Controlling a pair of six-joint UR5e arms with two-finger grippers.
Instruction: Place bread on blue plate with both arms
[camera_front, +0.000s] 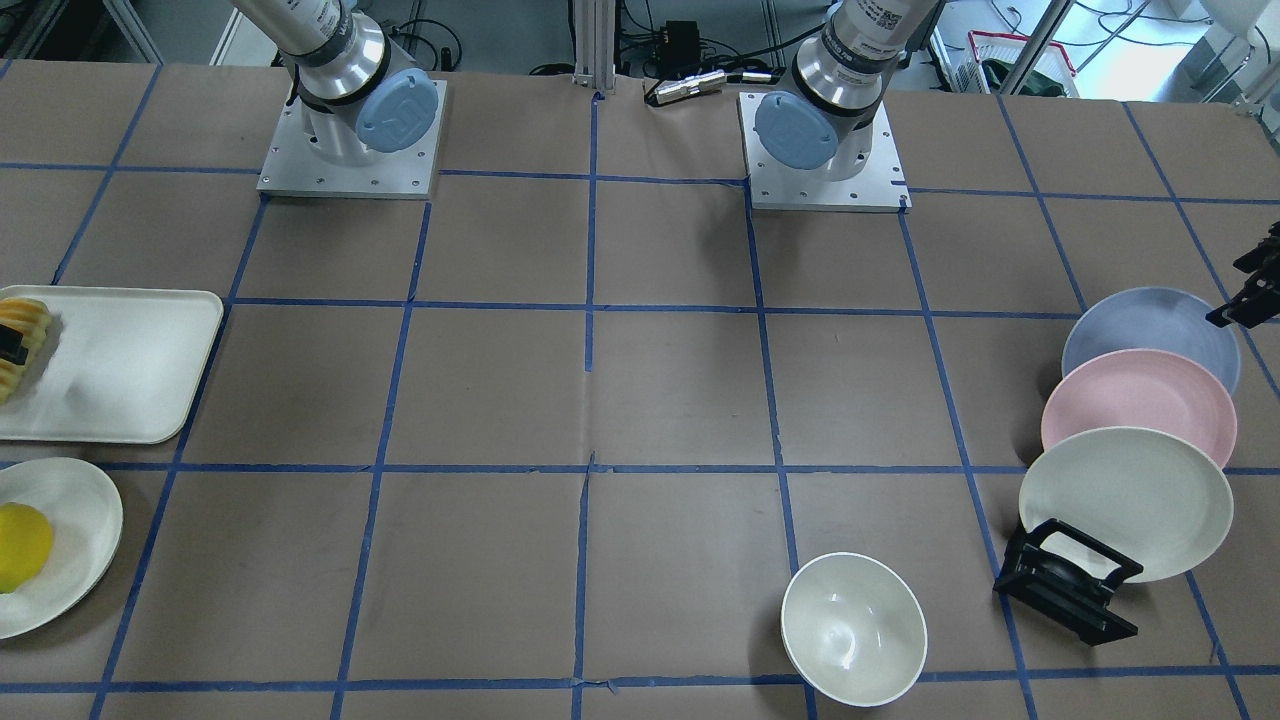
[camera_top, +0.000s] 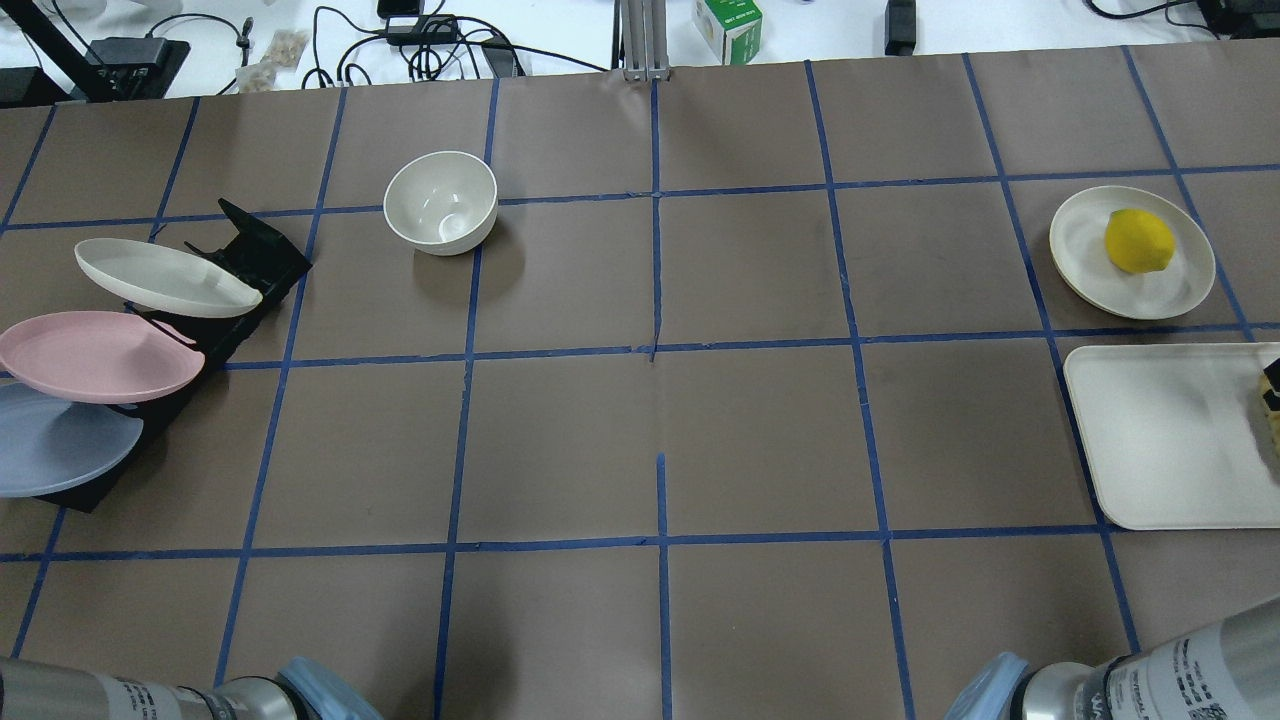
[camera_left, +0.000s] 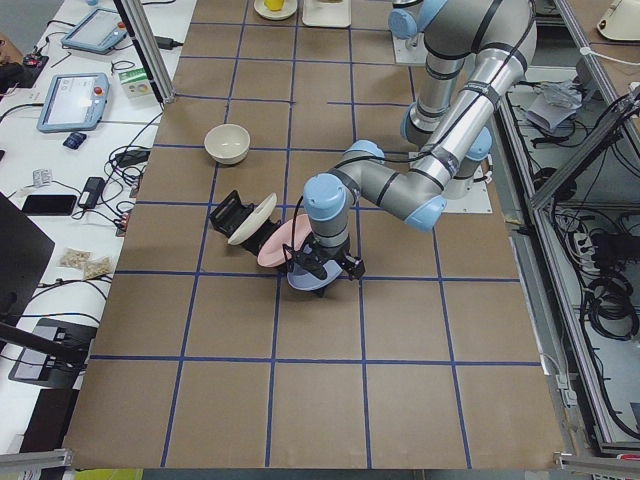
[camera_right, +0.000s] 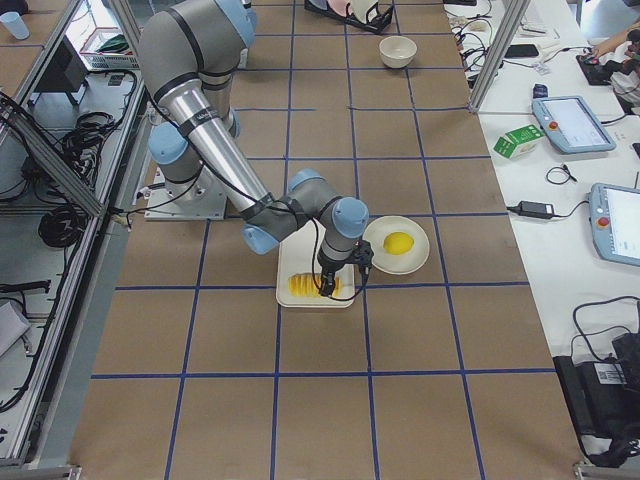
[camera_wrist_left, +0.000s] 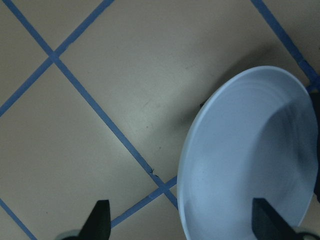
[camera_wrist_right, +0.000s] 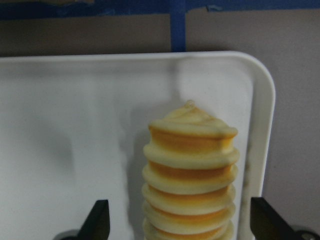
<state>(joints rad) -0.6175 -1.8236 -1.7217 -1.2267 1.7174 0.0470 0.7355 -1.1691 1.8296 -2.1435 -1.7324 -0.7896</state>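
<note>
The bread (camera_wrist_right: 190, 170), a ridged orange-yellow loaf, lies on a white tray (camera_wrist_right: 65, 125) near its edge. It also shows at the left edge of the front view (camera_front: 22, 345). My right gripper (camera_wrist_right: 180, 225) is open and sits over the loaf, with a finger on each side and clear of it. The blue plate (camera_wrist_left: 245, 160) leans in a black rack, lowest of three plates (camera_front: 1150, 330). My left gripper (camera_wrist_left: 182, 225) is open just above the plate's rim, which lies between the fingers, and it shows at the right edge of the front view (camera_front: 1245, 290).
A pink plate (camera_front: 1140, 405) and a cream plate (camera_front: 1130, 500) lean in the same black rack (camera_front: 1070, 585). A white bowl (camera_front: 852, 625) stands on the table near the rack. A yellow lemon (camera_front: 20, 545) sits on a small cream plate (camera_front: 80, 530) beside the tray.
</note>
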